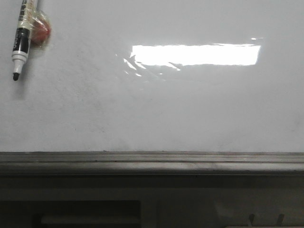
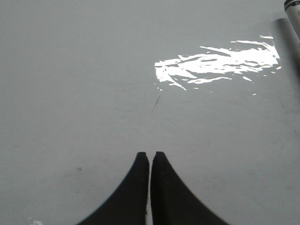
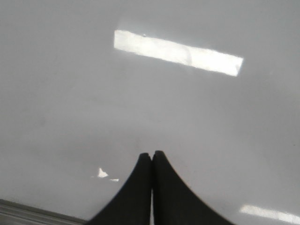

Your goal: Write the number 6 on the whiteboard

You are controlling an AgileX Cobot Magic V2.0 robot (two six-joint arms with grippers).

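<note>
Across nearly the whole front view lies the large glossy white whiteboard (image 1: 152, 114), faintly grey-smudged, with its grey metal tray edge (image 1: 152, 161) running along the lower part of the frame. No number 6 shows on it anywhere; I judge the writing has not begun, so the whole figure is left to draw. Only a short thin dark tick (image 2: 156, 103) shows near the middle of the left wrist view, too small to call a stroke.

At the upper left of the front frame lies a black-and-white marker pen (image 1: 22, 38), uncapped, dark tip pointing down the frame, resting against a small red rounded object (image 1: 42, 29) under clear wrap. Neither end effector touches it.

My left end effector (image 2: 150, 157) has its black tapered fingers pressed almost together, holding nothing. My right end effector (image 3: 152, 155) is likewise closed and empty above bare board. A bright rectangular glare (image 1: 194, 54) marks the board's slick sheen.
</note>
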